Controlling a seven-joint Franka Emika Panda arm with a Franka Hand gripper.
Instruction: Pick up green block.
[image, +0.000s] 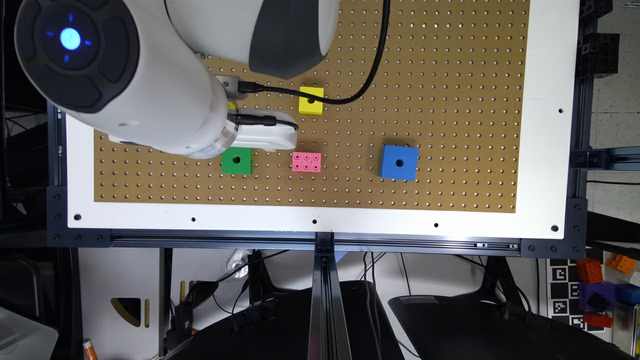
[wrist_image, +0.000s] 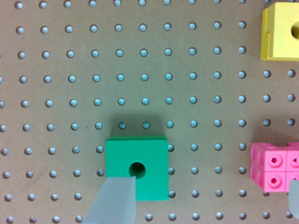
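The green block (image: 237, 161) is a bright green cube with a round dark hole in its top face, resting flat on the brown pegboard (image: 450, 100). In the exterior view the white gripper (image: 265, 135) hovers just beyond the block's far edge. In the wrist view the green block (wrist_image: 137, 165) lies below the open gripper (wrist_image: 208, 183). One pale finger (wrist_image: 113, 203) overlaps the block's near corner up to its hole. The other finger (wrist_image: 294, 200) stands far off beside the pink brick. Nothing is held.
A pink studded brick (image: 306, 162) lies close to the green block on the exterior view's right. A yellow cube (image: 311, 100) sits farther back, under a black cable. A larger blue cube (image: 399, 162) stands toward the right. The white border (image: 320, 220) frames the pegboard.
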